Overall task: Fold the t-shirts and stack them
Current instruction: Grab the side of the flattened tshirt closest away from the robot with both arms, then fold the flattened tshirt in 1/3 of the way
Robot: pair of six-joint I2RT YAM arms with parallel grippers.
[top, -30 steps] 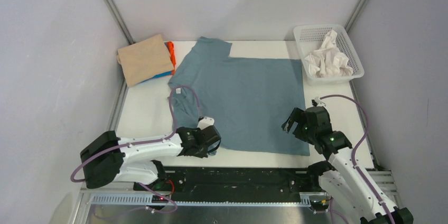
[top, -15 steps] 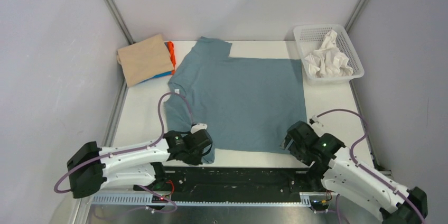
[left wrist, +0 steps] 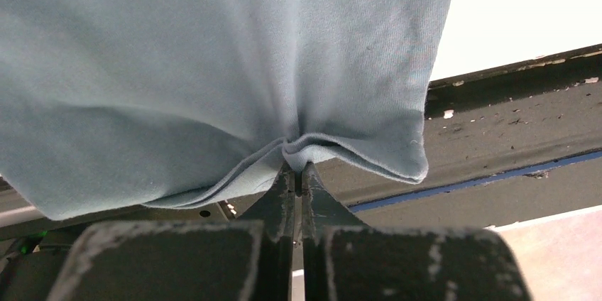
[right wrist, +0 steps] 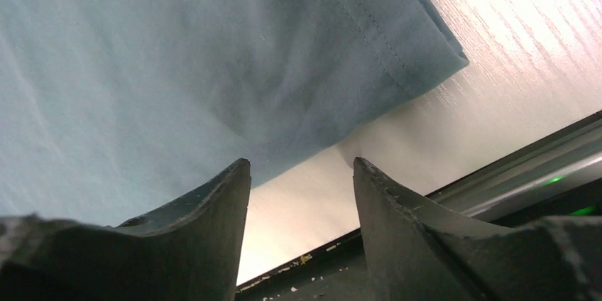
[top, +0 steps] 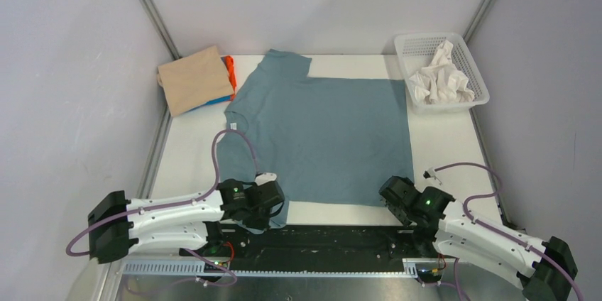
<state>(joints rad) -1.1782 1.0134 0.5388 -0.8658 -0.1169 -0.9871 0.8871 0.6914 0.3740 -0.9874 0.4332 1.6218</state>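
Observation:
The slate blue-grey t-shirt (top: 323,134) lies spread flat across the table, neck to the left. My left gripper (top: 268,205) is shut on its near left sleeve and pulls the cloth over the table's front edge; in the left wrist view the cloth (left wrist: 213,67) bunches between my closed fingertips (left wrist: 299,167). My right gripper (top: 392,198) is open at the shirt's near right hem corner (right wrist: 419,52), its fingers (right wrist: 220,194) just short of the hem. A folded tan shirt (top: 195,79) sits at the back left on orange (top: 230,68) and bright blue ones.
A white mesh basket (top: 470,59) with crumpled white cloth (top: 440,79) stands at the back right. The black rail (top: 334,237) runs along the table's front edge. Grey walls close in both sides.
Both grippers have moved toward the near edge. My left gripper has dragged the sleeve down over the front edge. My right gripper has dropped low to the near right hem corner.

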